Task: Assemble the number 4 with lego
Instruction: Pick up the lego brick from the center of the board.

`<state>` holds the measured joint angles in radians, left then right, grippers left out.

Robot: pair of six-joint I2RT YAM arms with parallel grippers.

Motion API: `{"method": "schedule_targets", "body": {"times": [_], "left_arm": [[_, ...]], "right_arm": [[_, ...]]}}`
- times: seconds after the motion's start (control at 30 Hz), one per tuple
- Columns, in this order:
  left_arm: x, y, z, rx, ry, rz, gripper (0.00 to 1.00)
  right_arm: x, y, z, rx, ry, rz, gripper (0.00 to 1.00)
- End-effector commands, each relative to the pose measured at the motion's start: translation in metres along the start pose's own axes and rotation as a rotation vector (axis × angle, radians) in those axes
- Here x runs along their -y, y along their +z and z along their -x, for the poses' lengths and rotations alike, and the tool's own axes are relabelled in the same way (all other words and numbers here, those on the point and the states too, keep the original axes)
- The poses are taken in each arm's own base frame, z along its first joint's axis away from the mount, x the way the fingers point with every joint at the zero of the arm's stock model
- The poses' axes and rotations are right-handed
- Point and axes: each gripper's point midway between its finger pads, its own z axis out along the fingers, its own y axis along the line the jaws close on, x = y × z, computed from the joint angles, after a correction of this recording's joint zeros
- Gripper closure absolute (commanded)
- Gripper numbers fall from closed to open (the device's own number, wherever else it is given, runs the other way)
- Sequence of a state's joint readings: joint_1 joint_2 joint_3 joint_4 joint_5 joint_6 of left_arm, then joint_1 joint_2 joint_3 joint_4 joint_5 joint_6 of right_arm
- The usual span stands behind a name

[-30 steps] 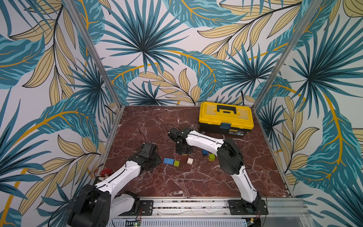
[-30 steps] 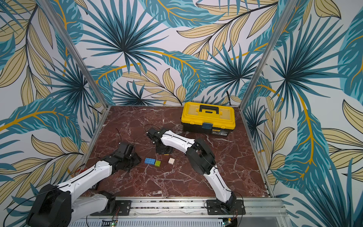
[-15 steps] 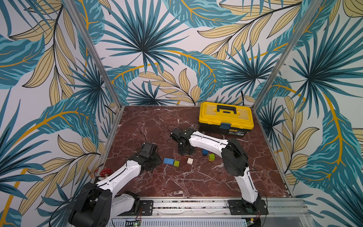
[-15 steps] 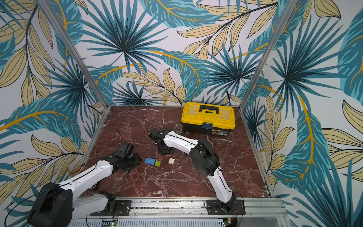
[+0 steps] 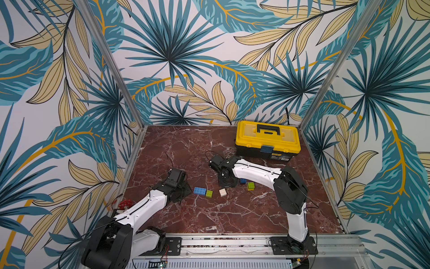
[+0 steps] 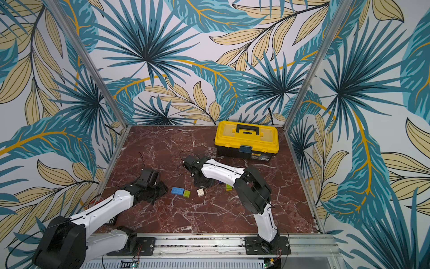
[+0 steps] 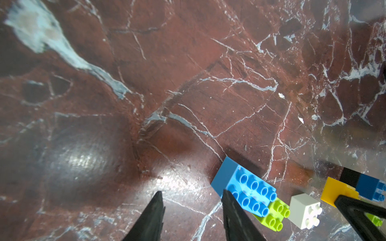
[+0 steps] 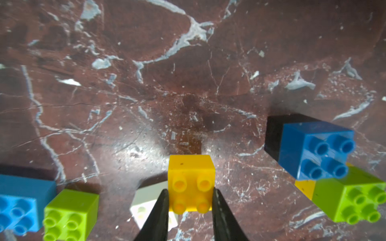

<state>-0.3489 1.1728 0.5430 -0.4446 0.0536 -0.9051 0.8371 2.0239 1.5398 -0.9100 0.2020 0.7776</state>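
Observation:
My right gripper (image 8: 190,191) is shut on an orange-yellow brick (image 8: 191,177), studs toward the camera, held just above the table over the white brick (image 8: 144,200). In both top views this gripper (image 5: 226,182) hides its brick. A long blue brick (image 5: 199,191) touches a lime green brick (image 5: 209,193); the white brick (image 5: 222,192) lies beside them. A small blue brick (image 8: 315,150) adjoins a black brick (image 8: 272,133), by a second lime brick (image 8: 351,200) and another yellow brick (image 8: 305,188). My left gripper (image 7: 192,200) rests open and empty just left of the long blue brick (image 7: 248,187).
A big yellow toolbox (image 5: 267,138), closed, stands at the back right of the red marble table (image 5: 181,144). Patterned walls close the left, back and right sides. A metal rail (image 5: 221,243) runs along the front edge.
My right gripper's jaws have closed a little tighter on the yellow brick and its arm has shifted slightly right. The left arm and the other loose bricks have not moved, but the white brick has shifted slightly left and turned.

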Motion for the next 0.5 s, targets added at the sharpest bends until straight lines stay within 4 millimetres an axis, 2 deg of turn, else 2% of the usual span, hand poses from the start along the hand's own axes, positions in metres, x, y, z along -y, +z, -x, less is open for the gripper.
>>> {"method": "schedule_targets", "body": {"times": [0.0, 0.2, 0.3, 0.47], "left_arm": [[-0.001, -0.002, 0.002, 0.006, 0.007, -0.002, 0.52], [-0.003, -0.001, 0.001, 0.005, 0.007, 0.003, 0.52], [-0.003, -0.001, 0.001, 0.003, 0.004, 0.003, 0.52], [-0.003, -0.001, 0.001, 0.004, 0.005, 0.005, 0.52]], "right_arm": [[0.009, 0.009, 0.004, 0.003, -0.005, -0.027, 0.72], [0.007, 0.012, 0.007, -0.006, -0.025, -0.019, 0.71], [0.016, 0.021, 0.013, -0.023, -0.005, -0.031, 0.69], [0.019, 0.026, 0.015, -0.025, -0.026, -0.044, 0.58]]}}
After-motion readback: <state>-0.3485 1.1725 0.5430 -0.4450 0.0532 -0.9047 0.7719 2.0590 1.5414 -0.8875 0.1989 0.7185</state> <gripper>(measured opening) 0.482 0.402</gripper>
